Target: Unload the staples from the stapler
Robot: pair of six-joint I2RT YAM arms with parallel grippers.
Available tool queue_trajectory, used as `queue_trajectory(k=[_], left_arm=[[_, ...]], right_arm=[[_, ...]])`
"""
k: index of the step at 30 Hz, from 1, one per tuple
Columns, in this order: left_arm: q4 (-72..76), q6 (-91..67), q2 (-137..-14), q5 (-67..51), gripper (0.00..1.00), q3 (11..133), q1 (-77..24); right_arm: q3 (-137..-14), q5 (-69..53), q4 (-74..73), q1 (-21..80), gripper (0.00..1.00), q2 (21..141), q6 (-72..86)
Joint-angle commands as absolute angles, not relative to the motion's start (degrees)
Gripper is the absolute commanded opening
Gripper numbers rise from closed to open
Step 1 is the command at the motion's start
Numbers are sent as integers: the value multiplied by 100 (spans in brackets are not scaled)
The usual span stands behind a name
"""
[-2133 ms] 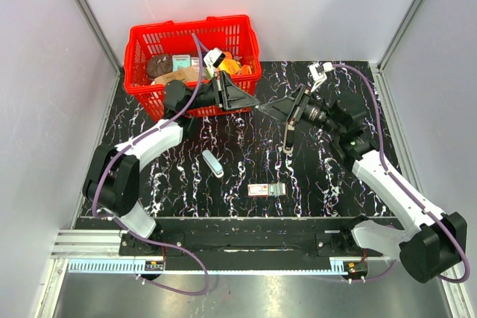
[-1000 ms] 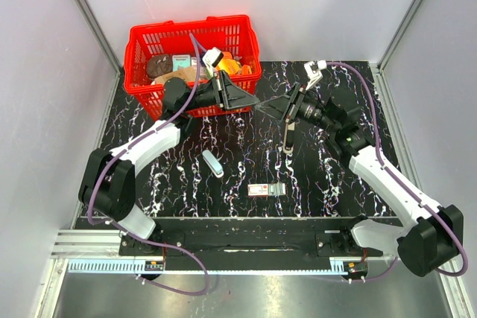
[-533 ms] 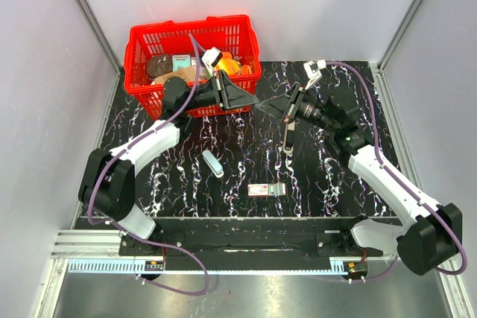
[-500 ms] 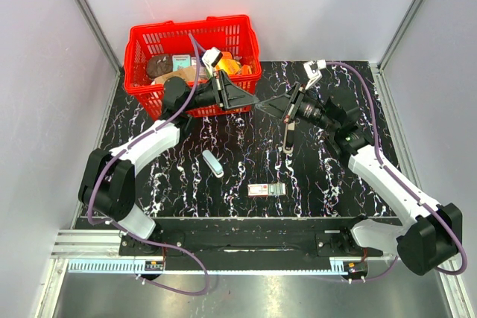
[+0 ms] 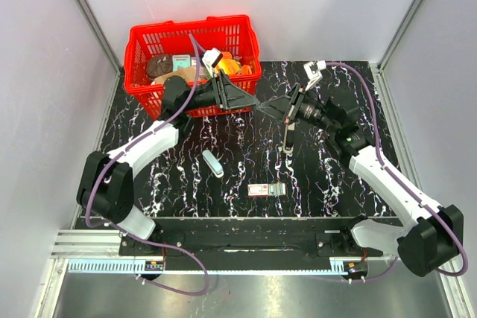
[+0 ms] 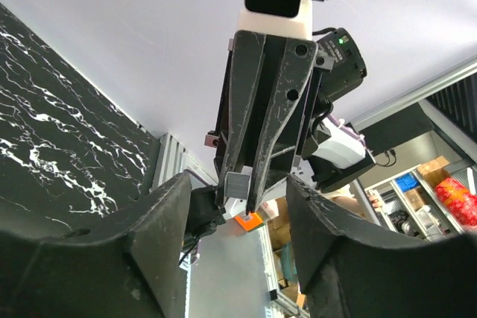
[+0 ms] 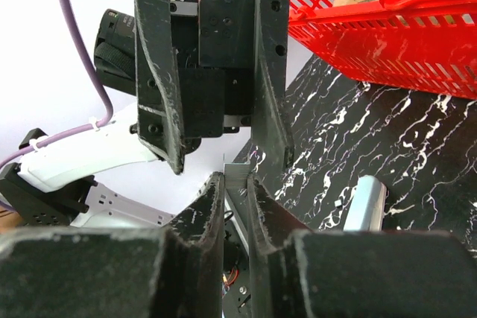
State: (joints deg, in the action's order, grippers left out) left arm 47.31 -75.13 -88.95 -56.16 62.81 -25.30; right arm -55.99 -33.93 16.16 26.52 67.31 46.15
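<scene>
The left claw point(image 6: 237, 191) has parted, empty, while the right claw point(image 7: 235, 184) pinched shut on a thin grey strip point(image 7: 238, 171), best withdrawn straight.

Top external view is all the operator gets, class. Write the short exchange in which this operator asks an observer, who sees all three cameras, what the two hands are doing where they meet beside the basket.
Operator: From above, the left hand and right hand blur together beside the red basket. Is the right one shut on anything?
Observer: Yes. Its wrist camera shows its fingers pinched on a thin grey metal strip.
Operator: And the left hand?
Observer: Open. Its own wrist camera shows its fingers spread wide, the right hand's tip seen between them and touching neither.
</scene>
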Motion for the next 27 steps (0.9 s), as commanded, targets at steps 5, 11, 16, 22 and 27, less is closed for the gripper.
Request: queue_trajectory(k=[5, 11, 16, 22, 27], left_arm=[[3492, -6225, -8561, -5687, 66, 6793, -1970], [469, -3493, -8368, -4801, 67, 7312, -1872], [-780, -1998, -8253, -3957, 67, 7269, -1942], [-1423, -731, -8060, -3341, 67, 6944, -2276], [-1529, -176, -7989, -2910, 66, 6680, -2706]], right_arm=[[-5766, -3130, -577, 2698, 1, 6127, 3719], [-5766, -2629, -2599, 2698, 1, 6020, 3147], [-5310, -2277, -3252, 2716, 0, 6003, 3225], [-4510, -1636, -3252, 3242, 0, 6046, 3700], [-4342, -941, -3287, 3726, 0, 6319, 3920]])
